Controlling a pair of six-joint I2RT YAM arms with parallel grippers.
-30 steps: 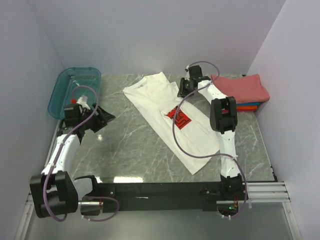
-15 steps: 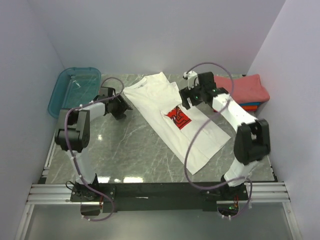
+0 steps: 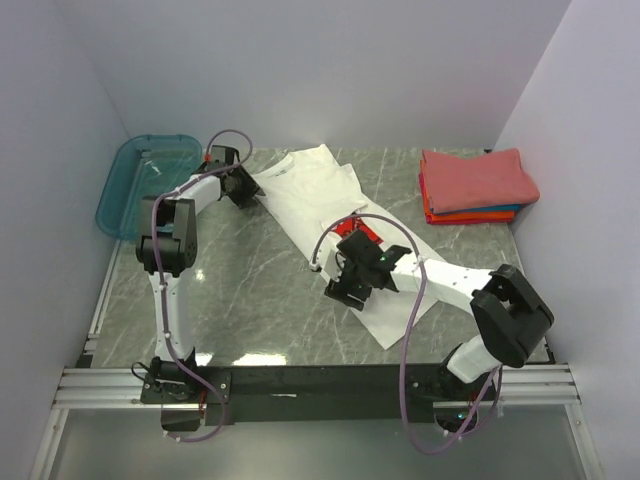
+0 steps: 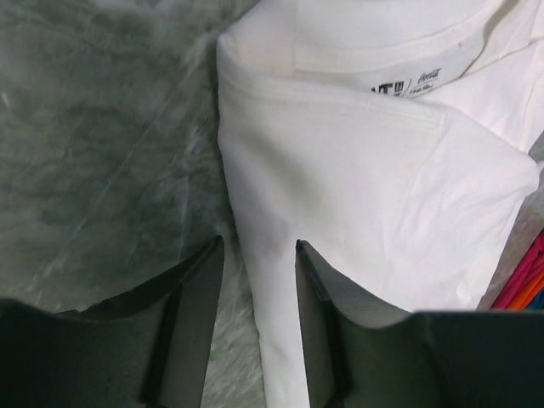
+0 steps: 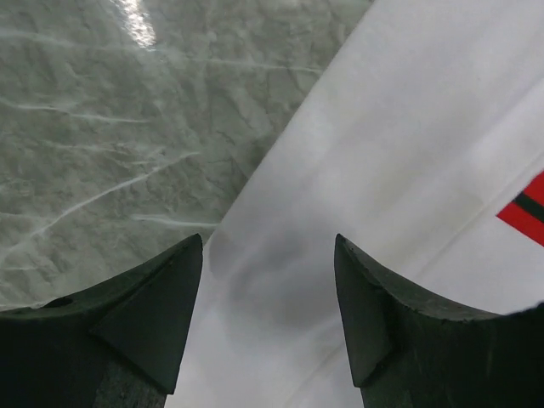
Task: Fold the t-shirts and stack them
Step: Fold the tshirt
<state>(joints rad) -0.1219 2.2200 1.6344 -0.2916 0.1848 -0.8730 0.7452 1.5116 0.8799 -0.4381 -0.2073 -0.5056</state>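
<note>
The white t-shirt (image 3: pixel 310 195) lies flat and slanted from the back middle toward the near right, its red print (image 3: pixel 365 231) partly under my right arm. My left gripper (image 3: pixel 250 190) is at its left shoulder, open, with the shirt's folded edge (image 4: pixel 255 212) between the fingers (image 4: pixel 208 280). Further down the same left edge, my right gripper (image 3: pixel 340 290) is open just above the white cloth (image 5: pixel 408 153), with the red print (image 5: pixel 527 208) at that view's right edge. Folded coral, orange and blue t-shirts (image 3: pixel 475 185) are stacked at the back right.
A teal plastic bin (image 3: pixel 145 180) stands at the back left, close behind my left arm. The marble table (image 3: pixel 250 290) shows bare to the left of the shirt. Walls enclose the table on three sides.
My left gripper moved from near the bin to the shirt's left shoulder. My right gripper swung from the back by the stack, across the shirt, to its near left edge.
</note>
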